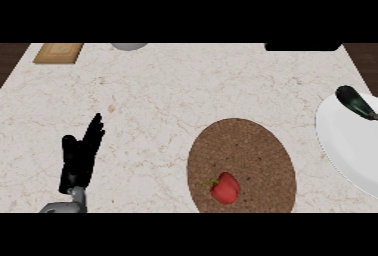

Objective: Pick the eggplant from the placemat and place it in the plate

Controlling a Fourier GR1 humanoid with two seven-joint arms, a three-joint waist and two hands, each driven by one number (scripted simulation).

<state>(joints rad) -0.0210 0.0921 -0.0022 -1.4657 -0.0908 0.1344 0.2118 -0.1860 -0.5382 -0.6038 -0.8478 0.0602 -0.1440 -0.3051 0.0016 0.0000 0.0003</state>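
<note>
On the white plate (pixel 341 145) at right, you see the eggplant (pixel 357 102) already resting (placing looks done); the left hand (pixel 81 157), fingers straight, rests; nothing remains but retreat.

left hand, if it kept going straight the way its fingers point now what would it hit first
The left hand rests open with fingers pointing up the view and slightly right. That line runs over bare counter; the first thing near it may be the grey round object at the far edge, though height is unclear.
</note>
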